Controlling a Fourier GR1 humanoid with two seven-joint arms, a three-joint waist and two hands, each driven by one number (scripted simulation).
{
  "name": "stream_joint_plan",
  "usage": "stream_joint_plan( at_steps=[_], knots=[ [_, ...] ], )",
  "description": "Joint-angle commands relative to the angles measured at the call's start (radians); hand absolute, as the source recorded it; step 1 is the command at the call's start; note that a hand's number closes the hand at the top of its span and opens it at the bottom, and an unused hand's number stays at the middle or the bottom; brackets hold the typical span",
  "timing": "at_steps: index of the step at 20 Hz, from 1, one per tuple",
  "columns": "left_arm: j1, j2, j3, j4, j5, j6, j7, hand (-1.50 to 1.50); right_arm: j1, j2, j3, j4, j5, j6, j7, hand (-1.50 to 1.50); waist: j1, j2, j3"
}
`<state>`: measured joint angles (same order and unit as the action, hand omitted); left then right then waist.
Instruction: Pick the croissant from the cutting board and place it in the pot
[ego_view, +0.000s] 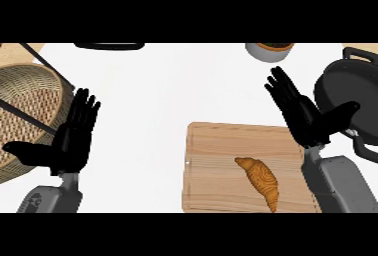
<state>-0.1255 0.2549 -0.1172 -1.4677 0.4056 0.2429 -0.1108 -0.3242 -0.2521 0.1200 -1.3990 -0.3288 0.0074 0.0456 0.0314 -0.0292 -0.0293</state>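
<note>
A golden-brown croissant (260, 181) lies on the wooden cutting board (221, 170), toward the board's lower right. The dark pot (347, 90) sits at the right edge of the counter, with a handle at its top and another at its lower side. My right hand (303, 115) is open with straight fingers, hovering over the board's upper right corner, between the croissant and the pot; its thumb reaches toward the pot's rim. My left hand (70, 137) is open, fingers up, resting at the left, well away from the board.
A woven wicker basket (22, 100) fills the left edge, partly behind my left hand. A small grey cup (269, 51) stands at the top, left of the pot. A dark flat object (109, 46) shows at the top edge.
</note>
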Motion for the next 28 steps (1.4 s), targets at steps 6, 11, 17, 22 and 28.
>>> stream_joint_plan(
  at_steps=[6, 11, 17, 22, 28],
  knots=[
    [-0.126, 0.08, -0.004, -0.049, -0.074, -0.014, -0.007, 0.0, -0.287, -0.054, 0.206, -0.092, -0.166, 0.582, -0.001, 1.5, 0.109, 0.042, 0.037],
    [-0.16, 0.088, 0.0, -0.045, -0.075, -0.004, 0.034, 0.0, -0.348, -0.318, 0.191, -0.087, 0.14, 0.762, -0.343, -1.5, 0.036, 0.055, 0.038],
    [-0.189, 0.108, 0.027, -0.035, -0.065, -0.004, 0.067, 0.0, -0.372, -0.412, 0.173, -0.069, 0.269, 0.904, -0.694, -1.5, 0.032, 0.061, 0.039],
    [-0.193, 0.087, 0.006, -0.04, -0.083, 0.018, 0.082, 0.0, -0.405, -0.535, 0.272, -0.126, 0.464, 0.828, -0.811, -1.5, 0.025, 0.051, 0.036],
    [-0.173, 0.087, 0.003, -0.02, -0.101, 0.018, 0.073, 0.0, -0.433, -0.632, 0.465, -0.183, 0.668, 0.679, -0.933, -1.5, 0.014, 0.042, 0.032]
  ],
)
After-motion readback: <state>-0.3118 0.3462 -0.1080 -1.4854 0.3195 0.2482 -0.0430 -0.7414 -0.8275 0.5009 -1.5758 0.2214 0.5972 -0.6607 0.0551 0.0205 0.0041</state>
